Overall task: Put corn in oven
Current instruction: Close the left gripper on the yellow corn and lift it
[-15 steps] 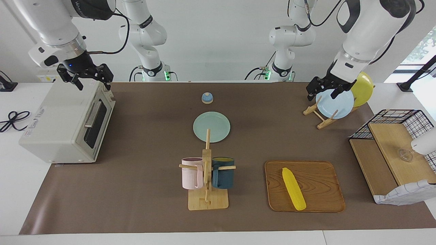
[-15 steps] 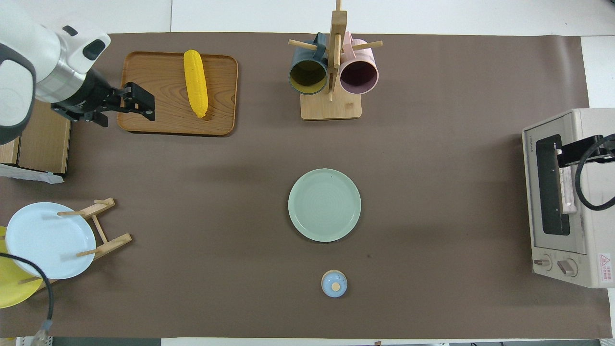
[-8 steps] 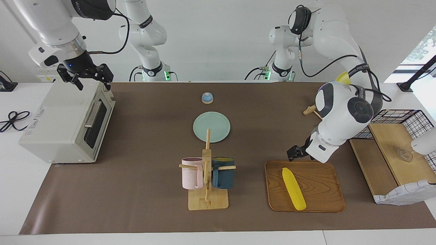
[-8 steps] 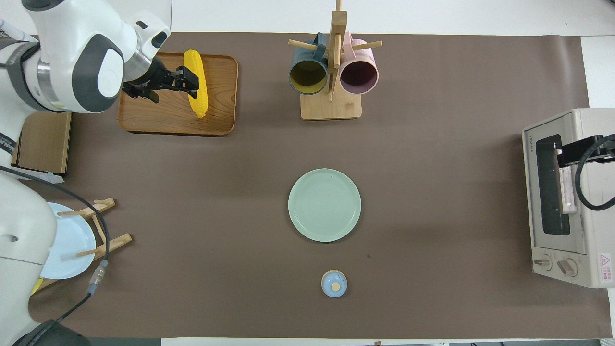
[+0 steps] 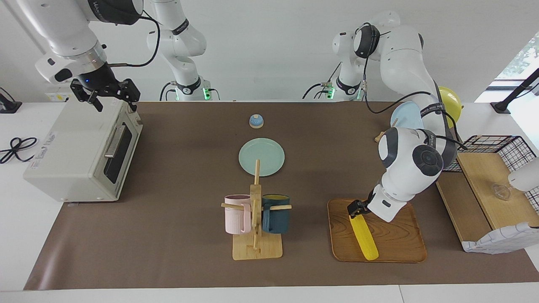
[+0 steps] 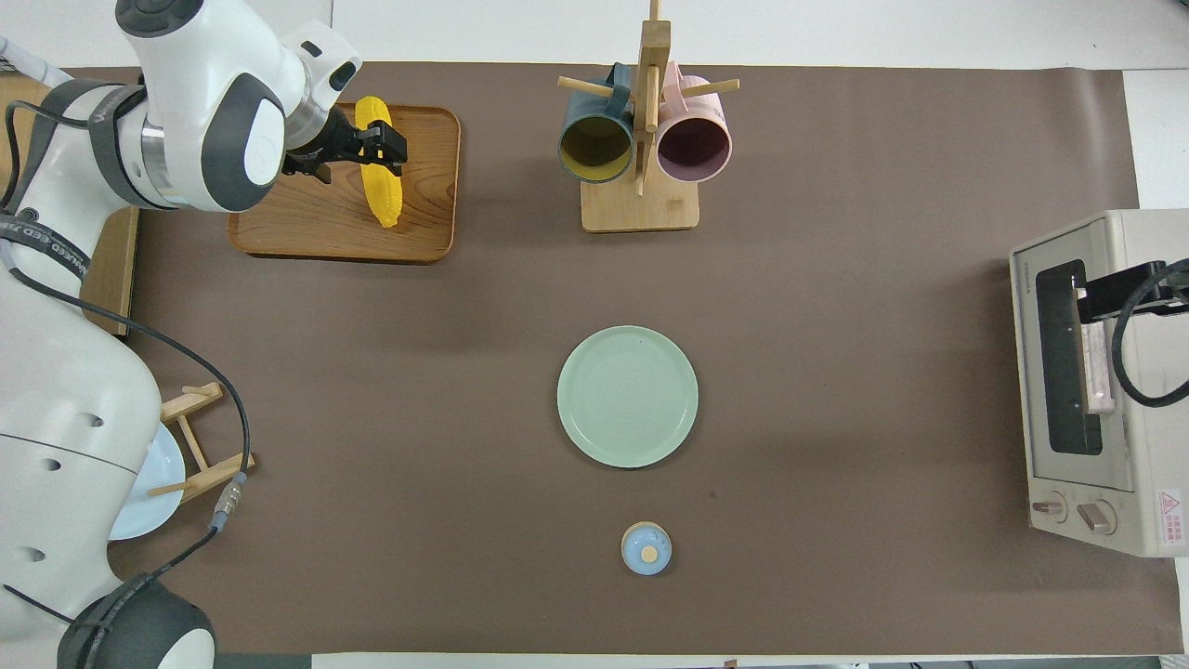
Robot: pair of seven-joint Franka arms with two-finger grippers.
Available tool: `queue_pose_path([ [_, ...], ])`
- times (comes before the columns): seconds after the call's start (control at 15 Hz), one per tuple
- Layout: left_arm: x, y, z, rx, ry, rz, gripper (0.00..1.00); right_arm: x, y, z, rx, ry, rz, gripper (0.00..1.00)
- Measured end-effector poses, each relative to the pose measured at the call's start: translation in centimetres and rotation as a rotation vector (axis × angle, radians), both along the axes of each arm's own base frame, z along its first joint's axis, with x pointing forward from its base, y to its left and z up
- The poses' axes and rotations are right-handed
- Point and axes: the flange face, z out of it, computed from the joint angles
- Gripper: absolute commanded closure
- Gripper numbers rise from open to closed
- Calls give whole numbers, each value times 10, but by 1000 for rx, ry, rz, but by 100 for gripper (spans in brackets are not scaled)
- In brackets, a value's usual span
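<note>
Corn [image 5: 364, 235] lies crosswise on the tray [image 5: 400, 244], left gripper [image 5: 355, 208] low over its end with fingers open to straddle it, while right gripper [image 5: 105, 93], also open, waits over the shut oven [image 5: 80, 151].

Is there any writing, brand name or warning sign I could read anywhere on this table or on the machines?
Oven, small brand word at the top of its front: too small to read.
Oven, red and white warning sticker beside the knobs: a triangle sign shows, its text is unreadable.
Oven, dark lettering on its top: blurred.
Arm bands: lettering too small.
</note>
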Motion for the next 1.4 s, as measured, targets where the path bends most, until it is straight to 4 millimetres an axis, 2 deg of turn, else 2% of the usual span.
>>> queue_pose_path([
  [0.2, 6, 8, -2, 28, -38, 6, 0, 0, 0, 0, 0, 0, 0, 0],
  [0.47, 9, 5, -7, 25, -60, 3, 0, 0, 0, 0, 0, 1, 0, 0],
  [0.8, 17, -13, -42, 24, -73, -11, 0, 0, 0, -1, 0, 3, -1, 0],
  [1.4, 28, -12, -46, 21, -141, -2, 0, -1, -8, -2, 1, 6, -15, 0],
])
